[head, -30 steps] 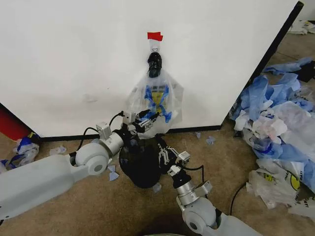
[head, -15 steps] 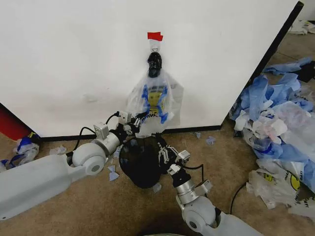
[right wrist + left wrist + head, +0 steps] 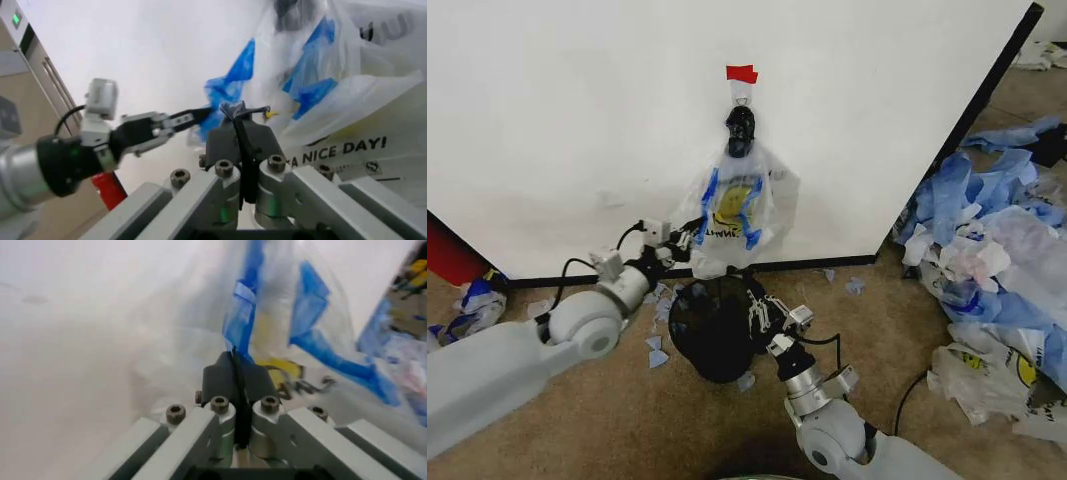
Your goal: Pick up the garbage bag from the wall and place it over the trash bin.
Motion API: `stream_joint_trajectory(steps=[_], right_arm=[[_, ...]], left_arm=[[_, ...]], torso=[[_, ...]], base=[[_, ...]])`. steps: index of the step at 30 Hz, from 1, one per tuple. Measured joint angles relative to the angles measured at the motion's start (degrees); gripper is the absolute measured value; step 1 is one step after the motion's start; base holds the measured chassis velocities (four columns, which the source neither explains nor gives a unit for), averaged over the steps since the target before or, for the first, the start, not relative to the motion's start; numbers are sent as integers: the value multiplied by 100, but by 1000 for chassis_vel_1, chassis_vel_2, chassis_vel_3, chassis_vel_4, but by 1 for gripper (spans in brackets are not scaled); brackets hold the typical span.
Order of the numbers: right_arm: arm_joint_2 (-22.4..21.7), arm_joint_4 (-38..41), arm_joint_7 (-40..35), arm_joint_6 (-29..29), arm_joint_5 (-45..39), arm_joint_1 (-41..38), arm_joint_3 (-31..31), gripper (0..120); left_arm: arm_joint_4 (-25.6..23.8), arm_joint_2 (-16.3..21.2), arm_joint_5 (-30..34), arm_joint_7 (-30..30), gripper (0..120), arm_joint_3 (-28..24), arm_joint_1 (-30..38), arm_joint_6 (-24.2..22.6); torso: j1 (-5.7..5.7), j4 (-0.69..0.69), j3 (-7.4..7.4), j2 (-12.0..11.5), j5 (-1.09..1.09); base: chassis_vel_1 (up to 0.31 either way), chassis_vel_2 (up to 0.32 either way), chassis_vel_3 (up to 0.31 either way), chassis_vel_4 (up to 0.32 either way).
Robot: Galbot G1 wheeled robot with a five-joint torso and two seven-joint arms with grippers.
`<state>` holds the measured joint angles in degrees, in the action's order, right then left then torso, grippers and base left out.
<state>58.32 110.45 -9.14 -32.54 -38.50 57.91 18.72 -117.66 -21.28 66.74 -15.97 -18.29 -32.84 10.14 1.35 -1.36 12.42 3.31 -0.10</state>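
With the garbage bag (image 3: 732, 205) hanging on the wall (image 3: 577, 120) above the trash bin (image 3: 712, 330), my left gripper (image 3: 685, 240) pinches its flimsy, slippery film, best held by bunched edges.

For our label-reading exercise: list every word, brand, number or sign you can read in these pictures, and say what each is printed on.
"A NICE DAY!" – black print on the thin translucent-white plastic garbage bag, right wrist view.
Small logo and fine print below it on that bag: too small to read.
Black lettering under the bag's yellow face, head view and left wrist view: blurred, unreadable.
Strip of red tape on the wall: no text.
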Motion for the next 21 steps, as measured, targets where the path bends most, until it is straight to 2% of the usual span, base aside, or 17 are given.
stream_joint_trajectory(steps=[2, 4, 11, 21], right_arm=[[2, 10, -1, 5, -12, -26, 30, 0], [1, 44, -1, 7, -18, -31, 39, 0], [-25, 130, -23, 9, -14, 17, 0, 0], [-192, 327, -27, 8, 2, 244, -241, 0]], left_arm=[[-110, 174, -75, -76, 0, 479, -360, -23], [-232, 354, -147, -147, 0, 994, -712, -43], [-346, 459, -140, -345, 0, 1397, -809, -117], [-510, 395, -278, -807, 0, 1567, -886, -497]], torso=[[0, 4, -1, 0, 4], [0, 2, 0, 0, 1], [0, -1, 0, 0, 3], [0, -1, 0, 0, 3]], base=[[0, 0, 0, 0], [0, 0, 0, 0], [0, 0, 0, 0], [0, 0, 0, 0]])
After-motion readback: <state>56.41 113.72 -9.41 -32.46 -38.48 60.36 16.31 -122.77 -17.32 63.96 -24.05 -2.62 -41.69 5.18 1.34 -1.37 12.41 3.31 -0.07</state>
